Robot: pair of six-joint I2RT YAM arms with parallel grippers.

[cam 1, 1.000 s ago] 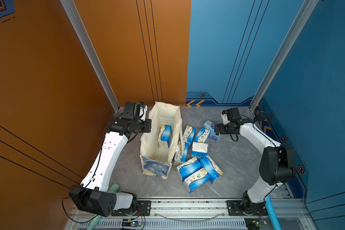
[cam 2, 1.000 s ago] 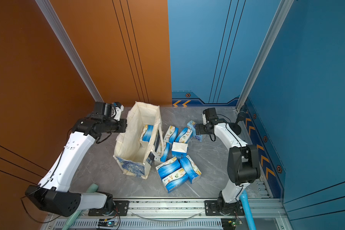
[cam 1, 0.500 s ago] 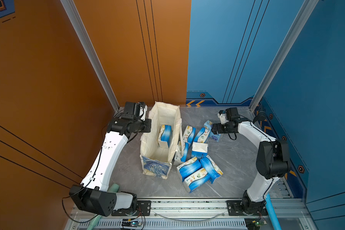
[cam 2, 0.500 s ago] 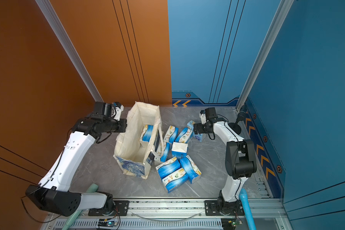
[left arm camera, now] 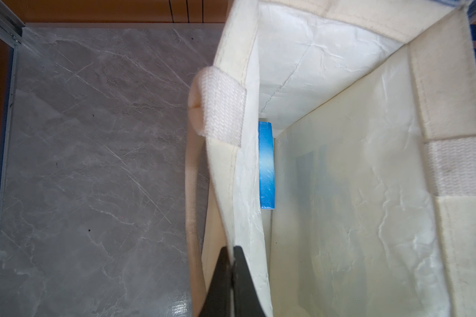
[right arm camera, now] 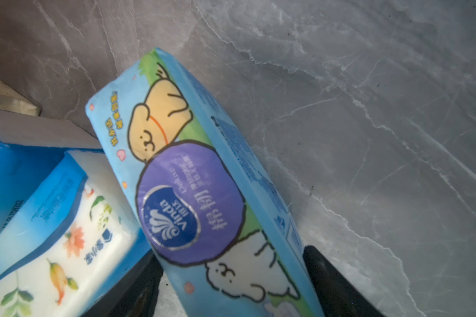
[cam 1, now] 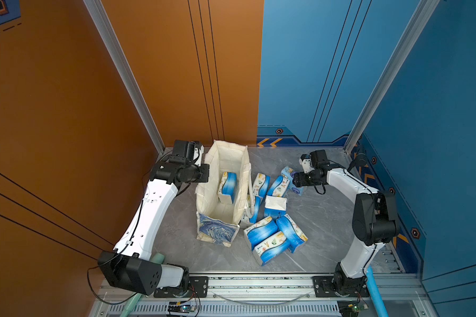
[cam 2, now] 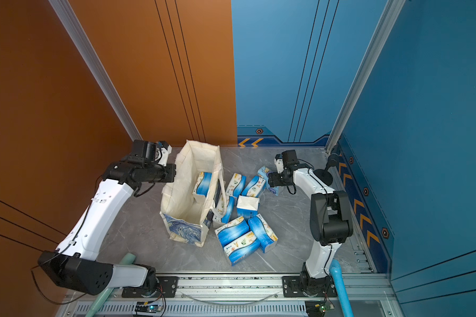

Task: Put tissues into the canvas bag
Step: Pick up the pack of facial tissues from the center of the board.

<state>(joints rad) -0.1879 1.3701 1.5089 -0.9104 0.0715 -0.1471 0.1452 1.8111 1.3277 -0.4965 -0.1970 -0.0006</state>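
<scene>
On the grey tabletop point(cam 1: 322, 219) my right tool point(right arm camera: 231, 258) has moved in, jaws narrowing astride the pale tissues pack point(right arm camera: 193, 175); left tool point(left arm camera: 231, 255) pinches the canvas bag point(left arm camera: 341, 219) open, ready for it.

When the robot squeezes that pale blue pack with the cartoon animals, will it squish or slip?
Probably squishes: the pale blue pack looks soft, with rounded, puffy edges. It may slip, because its plastic looks smooth and glossy.
</scene>
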